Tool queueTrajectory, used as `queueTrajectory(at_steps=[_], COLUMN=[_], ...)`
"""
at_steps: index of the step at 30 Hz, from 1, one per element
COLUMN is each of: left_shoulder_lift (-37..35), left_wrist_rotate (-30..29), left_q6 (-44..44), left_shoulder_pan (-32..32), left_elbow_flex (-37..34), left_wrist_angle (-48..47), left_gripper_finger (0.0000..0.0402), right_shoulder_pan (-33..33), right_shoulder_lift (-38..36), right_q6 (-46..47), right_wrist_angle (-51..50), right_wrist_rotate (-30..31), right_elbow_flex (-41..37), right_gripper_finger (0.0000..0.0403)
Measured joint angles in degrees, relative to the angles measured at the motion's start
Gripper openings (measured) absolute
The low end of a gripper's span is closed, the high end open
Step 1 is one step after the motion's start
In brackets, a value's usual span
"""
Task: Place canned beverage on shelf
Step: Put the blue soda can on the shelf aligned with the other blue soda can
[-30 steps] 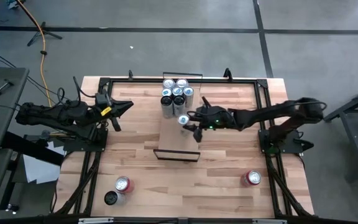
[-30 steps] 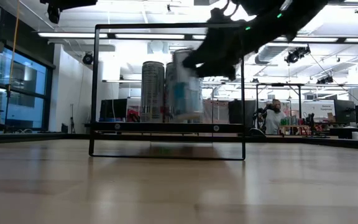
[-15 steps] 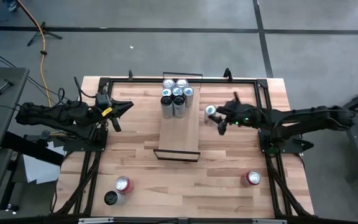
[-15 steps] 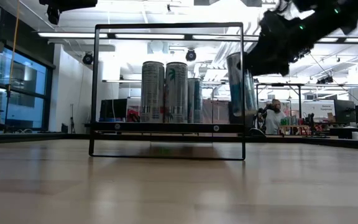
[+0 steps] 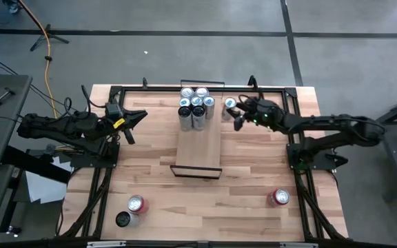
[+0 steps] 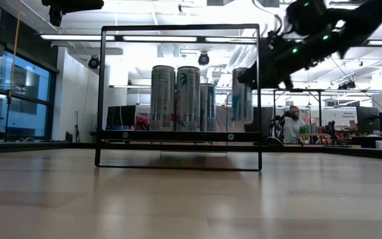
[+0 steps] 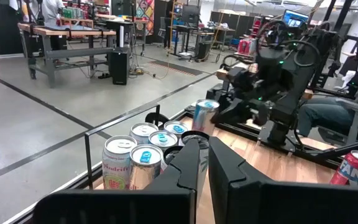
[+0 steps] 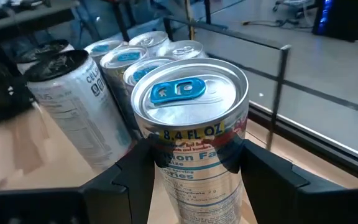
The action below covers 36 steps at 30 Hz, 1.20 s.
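We judge the main risk to be a collision: the can [image 5: 230, 104] that our right gripper [image 5: 236, 114] carries hangs in the air just beside the shelf [image 5: 198, 148], off its right edge and close to the cluster of cans [image 5: 196, 105] already standing at the far end. If we swing it in too low or too fast, its side could strike those upright cans, which stand tightly packed and, being tall and narrow, would likely tip. The black frame [image 6: 258, 99] is another hazard, since the low view shows the held can [image 6: 241, 94] right by its post. A grip that sits high on the can's body could also let it tilt as we set it down. Our right jaws stand partly spread, pinching the can between them, as the right wrist view shows with a dark finger on each side of the can [image 8: 191, 130]. Our left gripper [image 5: 131, 124] waits near the table's left edge, jaws pressed together on nothing.
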Motion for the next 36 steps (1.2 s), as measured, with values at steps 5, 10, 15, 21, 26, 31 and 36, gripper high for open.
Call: queueTrajectory(at_steps=[5, 10, 15, 21, 26, 31, 36], left_shoulder_lift=[0.0, 0.0, 0.0, 0.0, 0.0, 0.0, 0.0], left_wrist_rotate=[0.0, 0.0, 0.0, 0.0, 0.0, 0.0, 0.0], left_q6=[0.0, 0.0, 0.0, 0.0, 0.0, 0.0, 0.0], left_shoulder_pan=[0.0, 0.0, 0.0, 0.0, 0.0, 0.0, 0.0], left_elbow_flex=[0.0, 0.0, 0.0, 0.0, 0.0, 0.0, 0.0], left_wrist_angle=[0.0, 0.0, 0.0, 0.0, 0.0, -0.1, -0.1], left_gripper_finger=[0.0, 0.0, 0.0, 0.0, 0.0, 0.0, 0.0], right_shoulder_pan=[-3.3, -4.5, -4.7, -4.7, -4.7, -4.7, -4.7], right_shoulder_lift=[6.8, 11.8, 15.0, 15.7, 15.7, 15.7, 15.7], right_q6=[-0.6, -3.2, -4.3, -4.3, -4.3, -4.3, -4.3], right_wrist_angle=[2.6, 2.9, 2.7, 2.5, 2.7, 1.8, 0.4], right_wrist_rotate=[-6.4, -9.3, -9.6, -9.8, -9.4, -9.4, -9.4], right_elbow_flex=[3.1, 6.9, 9.4, 9.5, 9.5, 9.5, 9.5], right_gripper_finger=[0.0191, 0.0192, 0.0192, 0.0193, 0.0193, 0.0193, 0.0193])
